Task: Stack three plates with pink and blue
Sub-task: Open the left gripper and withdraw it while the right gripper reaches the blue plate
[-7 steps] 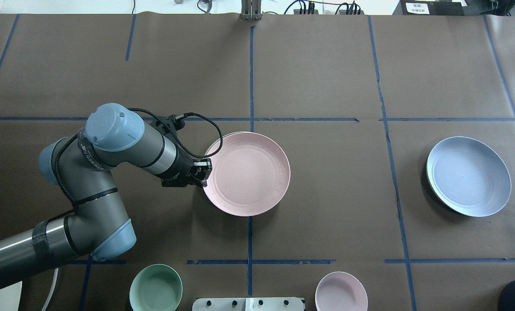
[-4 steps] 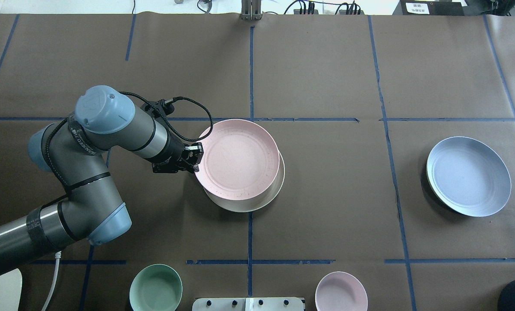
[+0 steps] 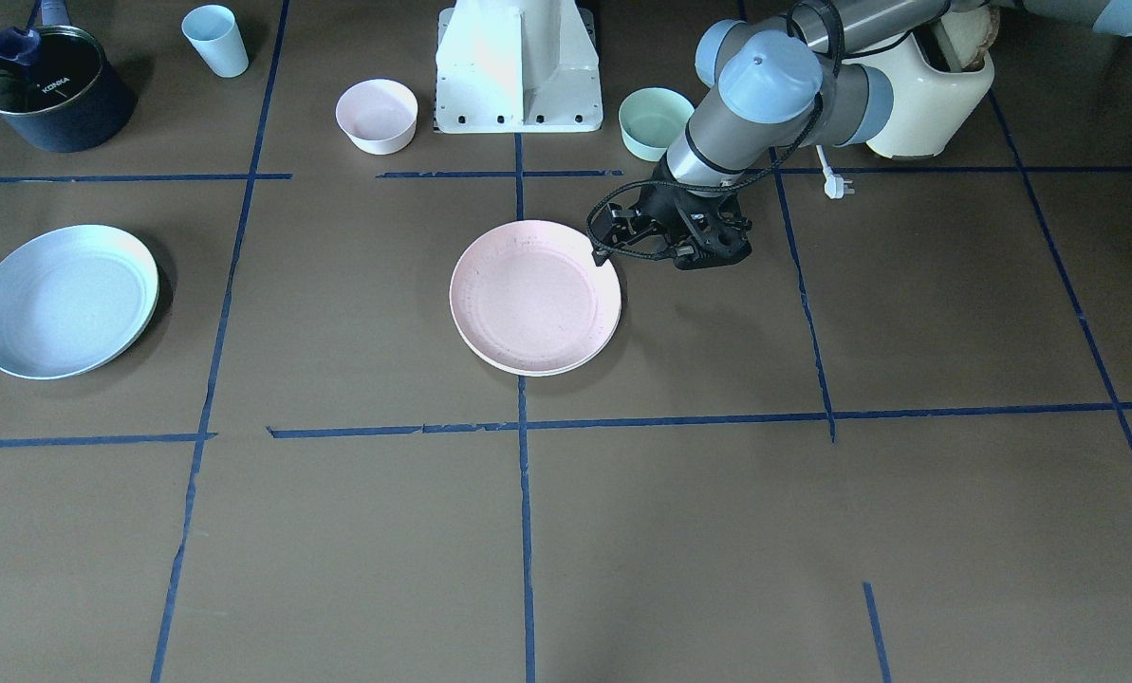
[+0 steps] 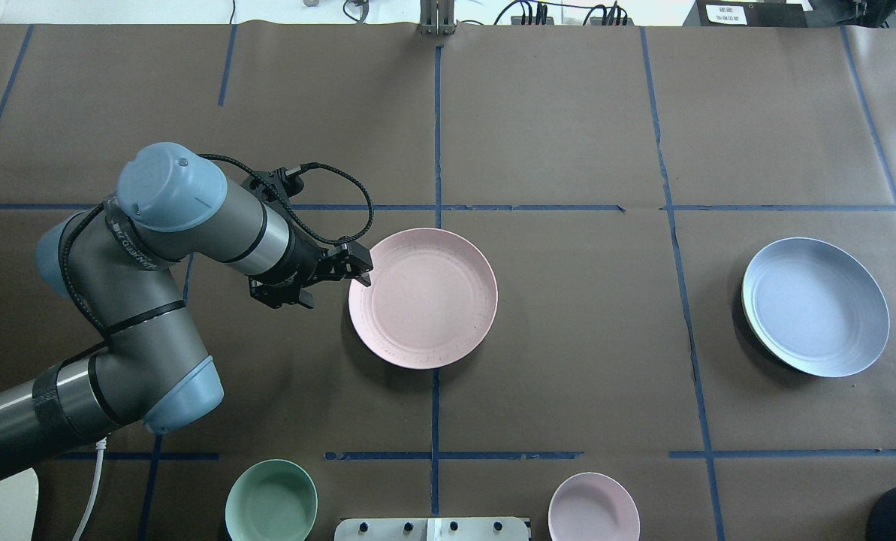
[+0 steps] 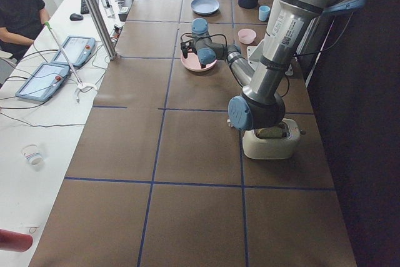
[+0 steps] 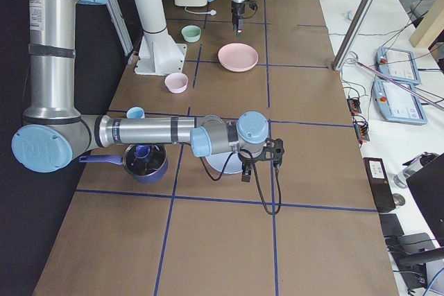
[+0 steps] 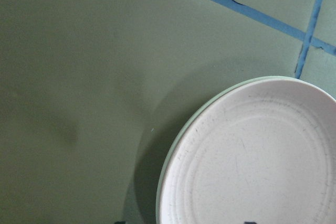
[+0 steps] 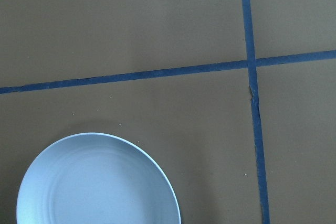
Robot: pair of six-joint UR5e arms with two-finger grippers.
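The left arm (image 4: 155,315) enters from the overhead view's lower left, elbow bent, wrist pointing right toward mid-frame. The left gripper (image 4: 365,272) sits low, jaws apart, holding nothing. In the right-side view the right arm (image 6: 139,131) stretches across mid-frame; the right gripper (image 6: 260,168) is parted.

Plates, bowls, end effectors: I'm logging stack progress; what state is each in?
pink plate: flat on the cream plate, not held.
cream plate: underneath, only rim showing.
blue plate: alone, unstacked.
green bowl: empty.
pink bowl: empty.
left end effector: open, beside pink plate.
right end effector: open.

Even overhead light, soft shadows; left wrist view seemingly green-tinted.
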